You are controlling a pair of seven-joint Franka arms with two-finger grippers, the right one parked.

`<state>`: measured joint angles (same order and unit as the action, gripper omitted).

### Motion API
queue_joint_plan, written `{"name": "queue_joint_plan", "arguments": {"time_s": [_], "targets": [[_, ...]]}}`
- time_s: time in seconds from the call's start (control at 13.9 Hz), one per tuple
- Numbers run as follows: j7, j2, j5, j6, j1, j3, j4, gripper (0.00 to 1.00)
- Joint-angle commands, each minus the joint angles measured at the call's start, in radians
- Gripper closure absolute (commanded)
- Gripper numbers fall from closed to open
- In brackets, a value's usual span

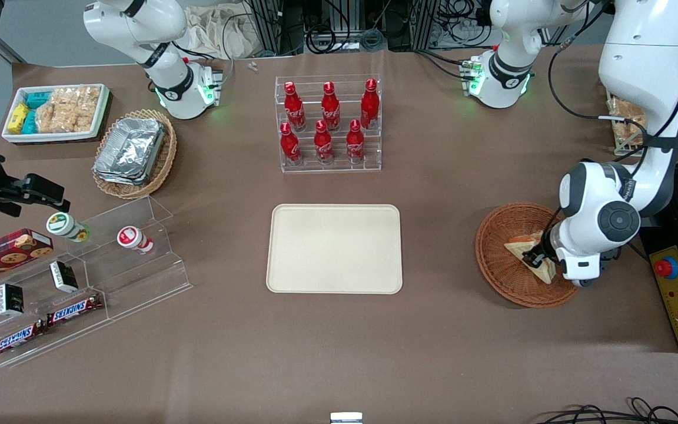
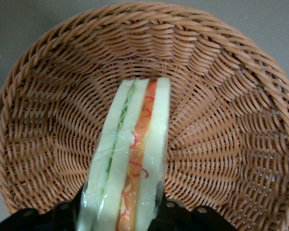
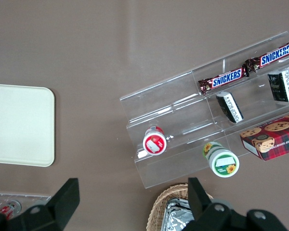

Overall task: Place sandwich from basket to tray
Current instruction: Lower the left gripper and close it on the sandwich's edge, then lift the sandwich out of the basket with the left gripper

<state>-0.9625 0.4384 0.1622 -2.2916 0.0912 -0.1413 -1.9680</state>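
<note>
Your working arm's hand (image 1: 538,257) reaches down into the round wicker basket (image 1: 501,277) at its own end of the counter (image 1: 433,194), its fingers (image 2: 160,202) clamped on either face of the clear-wrapped sandwich (image 2: 130,168). The wedge stands on edge in the basket, green filling in one seam, red-orange in the next. The cream tray (image 1: 334,248) lies bare at mid-counter, well apart from the basket, with open brown counter between them. Farther from the front camera than the tray stands a clear rack of red cola bottles (image 1: 328,122). Toward the parked arm's end you see an oval basket of foil trays (image 1: 133,152), a white bin of snacks (image 1: 56,112), and a clear stepped stand (image 1: 97,277) with Snickers bars (image 1: 74,310) and small cups (image 1: 134,239).
</note>
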Motion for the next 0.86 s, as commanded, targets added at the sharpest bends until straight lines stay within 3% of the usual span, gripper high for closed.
{"name": "queue_joint_plan", "arguments": {"time_s": [0.0,0.14,0.5,0.79], "targets": [[-0.064,0.01,0.052,0.004,-0.015,-0.001,0.032,1.0],[-0.058,-0.003,0.053,0.108,-0.015,-0.004,0.099,1.0],[0.045,-0.001,0.048,0.6,-0.015,-0.047,0.496,1.0],[0.097,-0.009,0.053,0.724,-0.016,-0.177,0.662,1.0]]}}
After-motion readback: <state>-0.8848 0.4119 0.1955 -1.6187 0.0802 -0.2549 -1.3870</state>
